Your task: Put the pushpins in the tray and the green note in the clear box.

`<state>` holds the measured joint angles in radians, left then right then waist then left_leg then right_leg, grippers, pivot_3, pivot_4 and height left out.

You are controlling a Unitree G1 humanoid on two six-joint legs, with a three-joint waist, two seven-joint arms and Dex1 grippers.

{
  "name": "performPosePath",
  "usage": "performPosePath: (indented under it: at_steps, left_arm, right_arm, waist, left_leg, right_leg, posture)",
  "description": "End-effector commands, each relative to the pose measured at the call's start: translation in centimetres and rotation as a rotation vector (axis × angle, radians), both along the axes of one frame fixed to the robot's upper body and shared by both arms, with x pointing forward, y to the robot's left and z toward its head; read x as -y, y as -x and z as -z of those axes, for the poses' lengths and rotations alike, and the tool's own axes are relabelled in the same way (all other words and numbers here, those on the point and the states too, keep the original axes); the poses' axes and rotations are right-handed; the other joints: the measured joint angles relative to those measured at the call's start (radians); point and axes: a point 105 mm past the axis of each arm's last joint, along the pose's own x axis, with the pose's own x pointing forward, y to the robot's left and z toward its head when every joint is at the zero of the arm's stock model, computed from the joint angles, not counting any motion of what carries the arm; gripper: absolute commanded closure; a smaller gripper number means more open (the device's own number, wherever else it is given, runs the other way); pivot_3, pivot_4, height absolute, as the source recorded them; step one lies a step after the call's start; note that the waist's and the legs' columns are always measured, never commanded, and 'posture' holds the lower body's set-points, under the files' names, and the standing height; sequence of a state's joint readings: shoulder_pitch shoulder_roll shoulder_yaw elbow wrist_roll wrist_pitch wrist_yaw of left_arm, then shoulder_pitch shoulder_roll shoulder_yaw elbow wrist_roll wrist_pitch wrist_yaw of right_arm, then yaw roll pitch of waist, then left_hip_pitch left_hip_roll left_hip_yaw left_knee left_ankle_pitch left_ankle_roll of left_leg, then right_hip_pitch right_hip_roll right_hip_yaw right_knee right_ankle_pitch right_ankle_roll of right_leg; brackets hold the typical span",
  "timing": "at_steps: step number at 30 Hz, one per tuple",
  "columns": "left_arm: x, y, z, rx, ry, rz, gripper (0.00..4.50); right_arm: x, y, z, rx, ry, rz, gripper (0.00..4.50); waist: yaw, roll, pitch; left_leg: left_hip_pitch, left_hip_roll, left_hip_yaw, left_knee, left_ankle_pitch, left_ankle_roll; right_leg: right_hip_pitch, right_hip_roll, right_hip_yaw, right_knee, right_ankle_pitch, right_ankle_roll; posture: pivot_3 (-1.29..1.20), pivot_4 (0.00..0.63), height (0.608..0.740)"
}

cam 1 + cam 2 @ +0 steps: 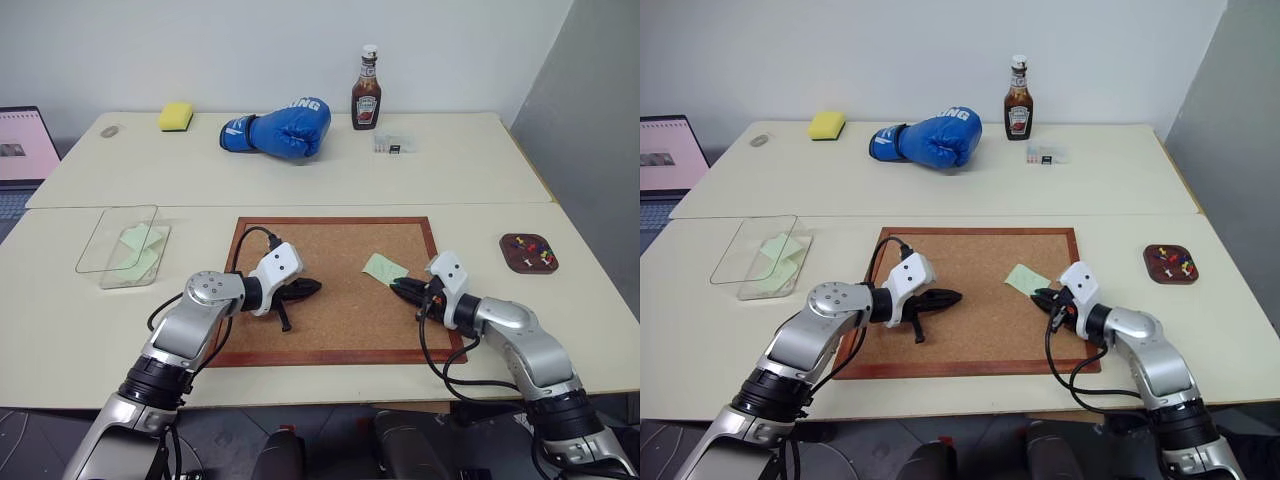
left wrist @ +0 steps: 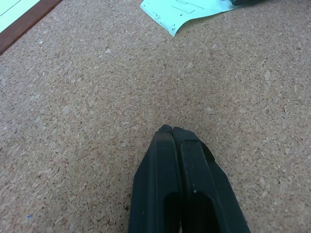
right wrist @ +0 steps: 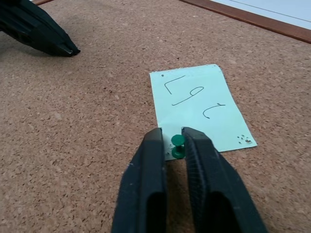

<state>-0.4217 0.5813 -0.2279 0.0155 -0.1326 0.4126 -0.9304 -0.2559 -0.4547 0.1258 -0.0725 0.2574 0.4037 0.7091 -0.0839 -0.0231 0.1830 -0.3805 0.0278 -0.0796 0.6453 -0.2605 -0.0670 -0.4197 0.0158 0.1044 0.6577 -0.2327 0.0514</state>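
Observation:
The green note [image 3: 199,107] lies on the cork board [image 1: 320,330], pinned near its closest edge by a green pushpin [image 3: 177,145]. My right gripper [image 3: 172,138] is closing on that pushpin, one finger on each side of its head. My left gripper [image 2: 171,130] is shut with nothing in it, its tip just above the cork left of centre. The tray [image 1: 510,262], to the right of the board, holds several pushpins [image 1: 537,251]. The clear box [image 1: 90,255] sits left of the board with pale green slips inside.
On the far table are a blue boxing glove [image 1: 280,130], a ketchup bottle [image 1: 367,92], a yellow sponge [image 1: 176,116] and a small clear packet [image 1: 390,145]. A laptop [image 1: 25,145] stands at the far left. Cables loop by both wrists.

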Motion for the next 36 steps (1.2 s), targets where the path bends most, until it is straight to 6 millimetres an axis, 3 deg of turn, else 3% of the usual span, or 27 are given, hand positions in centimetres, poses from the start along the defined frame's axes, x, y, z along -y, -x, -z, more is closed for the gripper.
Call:
performPosePath:
  at_steps: [1, 4, 13, 20, 23, 26, 31, 36]
  left_arm:
    - [-0.3, 0.4, 1.1, -0.041, -0.018, -0.010, 4.50]
    - [-0.2, 0.4, 1.1, -0.042, -0.019, -0.009, 4.50]
    - [-0.1, 0.6, 1.5, -0.053, -0.022, -0.002, 4.50]
    - [-0.1, 0.6, 1.6, -0.059, -0.021, 0.000, 4.50]
    - [0.0, 0.6, 1.2, -0.068, 0.021, -0.011, 4.50]
    - [0.7, 0.5, -0.5, -0.103, 0.152, -0.033, 4.50]
    - [1.0, 0.5, -3.3, -0.151, 0.331, -0.052, 3.64]
    - [1.8, 0.7, -5.2, -0.069, 0.316, 0.013, 2.71]
  right_arm:
    - [0.1, -0.2, -1.4, 0.048, -0.021, -0.001, 4.49]
    - [0.2, -0.3, -1.9, 0.059, -0.031, 0.001, 4.49]
    - [-1.0, -0.1, -6.1, 0.142, -0.118, -0.023, 4.49]
    - [-1.3, -0.2, -6.9, 0.154, -0.129, -0.023, 4.49]
    - [-1.2, -0.2, -7.4, 0.170, -0.119, -0.022, 4.49]
    - [-1.0, -0.3, -7.9, 0.188, -0.112, -0.018, 4.49]
    - [-0.9, -0.3, -8.5, 0.207, -0.108, -0.014, 4.50]
    - [-0.9, -0.4, -9.0, 0.219, -0.110, -0.014, 4.50]
  waist:
    - [0.000, 0.000, 0.000]
    - [0.000, 0.000, 0.000]
    - [0.000, 0.000, 0.000]
    - [0.000, -0.001, 0.000]
    - [0.001, 0.000, 0.000]
    - [0.001, 0.000, 0.000]
    - [0.000, -0.001, 0.001]
    - [0.001, -0.001, 0.001]
  left_leg:
    - [0.000, 0.000, 0.000, 0.000, 0.000, 0.000]
    - [0.000, 0.000, 0.000, 0.000, 0.000, 0.000]
    - [-0.001, 0.000, 0.000, 0.000, 0.000, 0.000]
    - [0.000, 0.000, -0.001, 0.000, 0.000, 0.000]
    - [-0.001, 0.000, -0.001, 0.000, 0.000, 0.000]
    - [-0.001, 0.000, -0.001, 0.000, 0.000, 0.000]
    - [-0.001, 0.000, -0.001, 0.000, 0.000, 0.000]
    - [-0.002, 0.000, -0.001, 0.000, 0.000, 0.000]
  right_leg:
    - [0.000, 0.000, 0.000, 0.000, 0.000, 0.000]
    - [0.000, 0.000, 0.000, 0.000, 0.000, 0.000]
    - [0.000, 0.000, 0.000, 0.000, 0.000, 0.000]
    - [0.000, 0.000, -0.001, 0.000, 0.000, 0.000]
    - [0.000, 0.000, -0.001, 0.000, 0.000, 0.000]
    - [0.000, 0.000, -0.001, 0.000, 0.000, 0.000]
    - [-0.001, 0.000, -0.001, 0.000, 0.000, 0.000]
    - [-0.001, 0.000, -0.001, 0.000, 0.000, 0.000]
  posture:
    - [0.00, 0.150, 0.740]
    - [0.00, 0.150, 0.740]
    - [0.00, 0.150, 0.740]
    - [0.00, 0.150, 0.740]
    - [0.00, 0.150, 0.740]
    - [0.00, 0.150, 0.740]
    - [0.00, 0.150, 0.740]
    - [0.00, 0.150, 0.740]
